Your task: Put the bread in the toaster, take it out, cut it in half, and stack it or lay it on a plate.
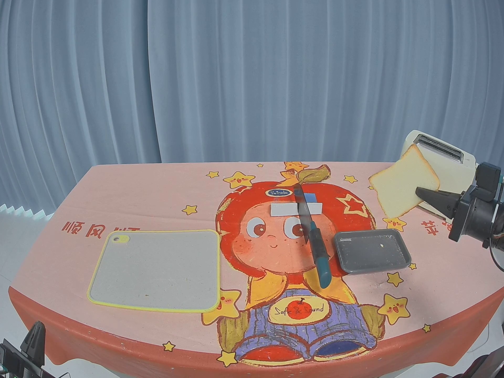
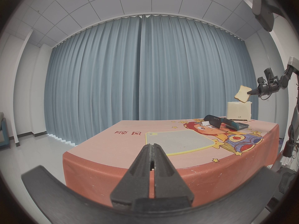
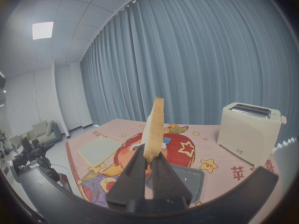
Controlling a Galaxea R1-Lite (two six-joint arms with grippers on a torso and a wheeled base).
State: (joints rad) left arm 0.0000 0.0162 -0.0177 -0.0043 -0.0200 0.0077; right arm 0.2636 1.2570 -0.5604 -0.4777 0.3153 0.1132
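**Mia:** Where is the bread (image 1: 403, 187) right now?

**Tom:** We see it up in the air, close to the toaster (image 1: 446, 158) but not inside it. The right gripper (image 1: 422, 191) has it.

**Mia:** How do its fingers (image 3: 134, 171) hold it?

**Tom:** They pinch one bottom edge of the slice, one finger on each flat side. The slice stands up tall over them (from the right wrist we look straight at its brown crust).

**Mia:** And where is the toaster?

**Tom:** It sits at the far right end of the counter (image 1: 157, 195). It is cream colored, and its slots are on top.

**Mia:** What about the plate (image 1: 362, 255)?

**Tom:** We see a flat gray plate lying on the counter, nearer to us than the toaster. There is a tiny crumb on it.

**Mia:** We see a knife (image 1: 313, 235) too, right?

**Tom:** Yes. It lies in the middle of the counter. Its blue-green handle is just beside the plate, and its blade rests across a small white block (image 1: 286, 209).

**Mia:** What is on the left side?

**Tom:** A gray cutting board (image 1: 156, 270) with a yellow rim lies flat there, well apart from the knife.

**Mia:** And the left gripper (image 2: 152, 147)?

**Tom:** It is down low, off the near left corner of the counter. Its fingers (image 2: 140, 168) are pressed together with nothing between them.
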